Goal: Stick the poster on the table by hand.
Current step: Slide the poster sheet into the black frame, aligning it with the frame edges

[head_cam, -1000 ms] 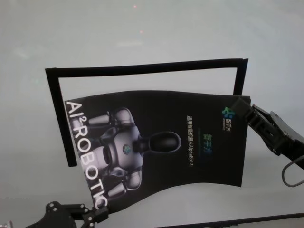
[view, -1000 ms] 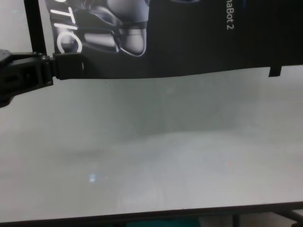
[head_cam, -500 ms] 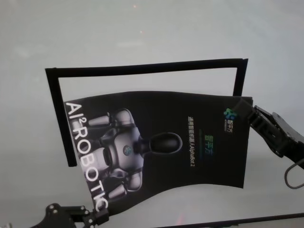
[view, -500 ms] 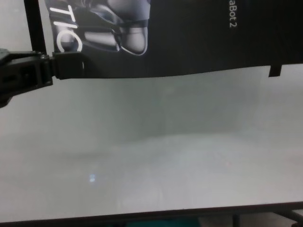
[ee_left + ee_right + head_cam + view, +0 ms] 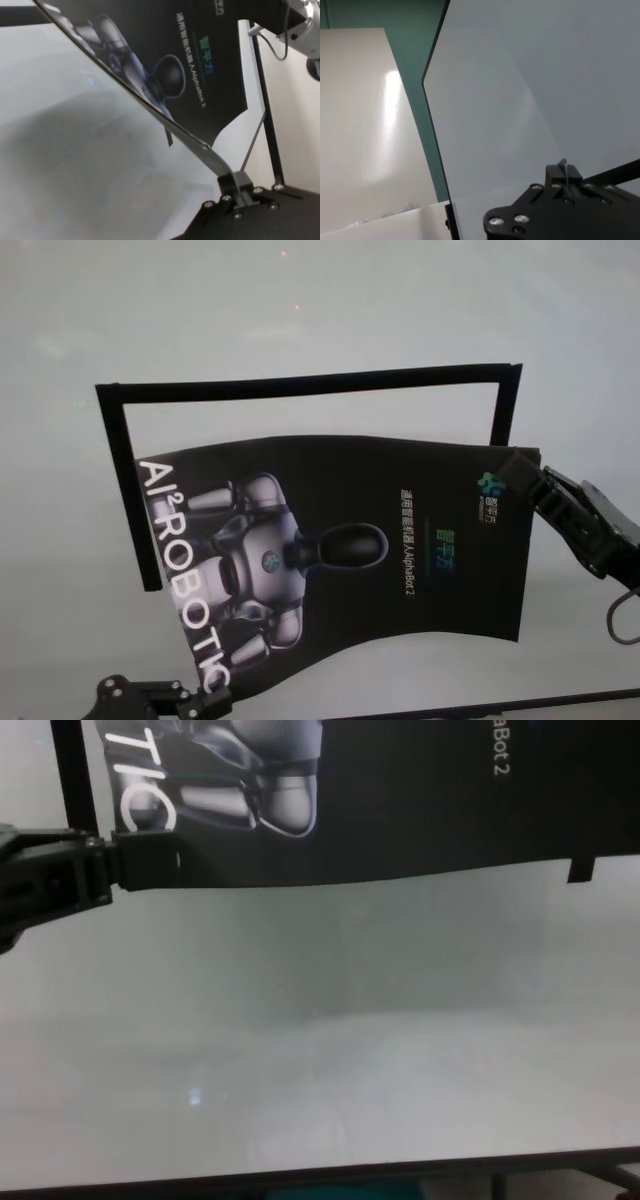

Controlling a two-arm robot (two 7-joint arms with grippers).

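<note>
The poster (image 5: 340, 550), a black glossy sheet with a grey-white robot figure, hangs bowed just above the pale table (image 5: 300, 300). My left gripper (image 5: 212, 702) is shut on its near left corner, beside the white letters; the chest view shows that grip (image 5: 135, 868) over the poster's corner. My right gripper (image 5: 522, 478) is shut on the far right corner by the small logo. In the left wrist view the poster (image 5: 150, 45) runs away from the closed fingers (image 5: 235, 181). The right wrist view shows only its thin edge in the right gripper (image 5: 563, 172).
Narrow black tape strips (image 5: 310, 381) form a three-sided frame on the table, along the far side and both ends of the poster. The table's dark front edge (image 5: 320, 1180) lies near me. Beyond the table's side edge (image 5: 434, 125) are a teal floor and a white surface.
The poster has shifted a little to the right and toward me. Both grippers have moved with it while keeping their hold on its corners.
</note>
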